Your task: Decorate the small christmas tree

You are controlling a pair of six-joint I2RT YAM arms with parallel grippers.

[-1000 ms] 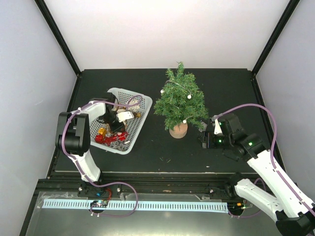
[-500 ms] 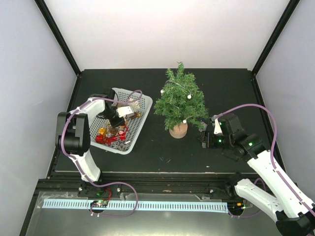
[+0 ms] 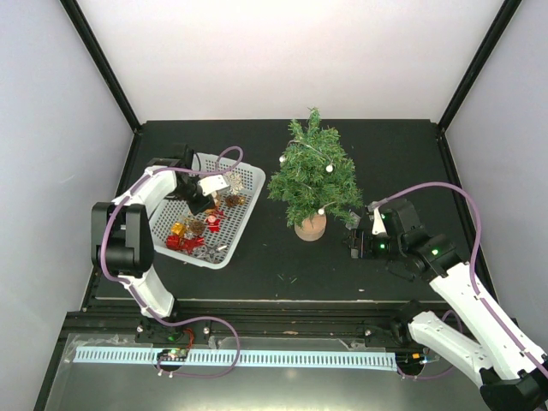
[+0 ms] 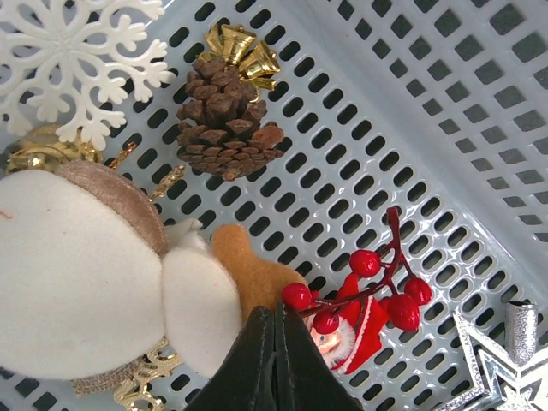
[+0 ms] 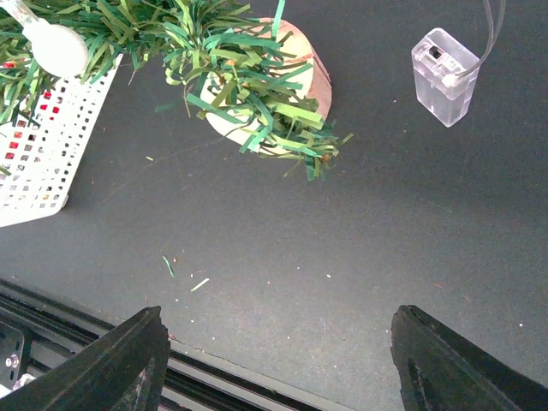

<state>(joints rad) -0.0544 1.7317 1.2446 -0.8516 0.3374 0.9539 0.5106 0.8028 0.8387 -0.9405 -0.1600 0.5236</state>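
Tree point(image 3: 312, 175) stands upright on the counter point(image 3: 402, 163), long axis vertical, wooden base point(image 3: 310, 228) down. We put it just left of the right end effector point(image 3: 355, 242), which has its fingers spread wide with nothing between them. A clear battery box point(image 5: 443, 64) lies near that base. Right arm is nearer. Left end effector point(image 4: 274, 318) hangs over the basket point(image 4: 445, 103), with the tree off to its right past the rim. Its fingers are pressed together; we can't tell if a thread is caught. Below it we count one pinecone point(image 4: 224, 120), one snowflake point(image 4: 81, 60), one berry sprig point(image 4: 377, 274), one Santa point(image 4: 347, 334), one star point(image 4: 492, 377) and one plush point(image 4: 77, 274). One tree, one basket.
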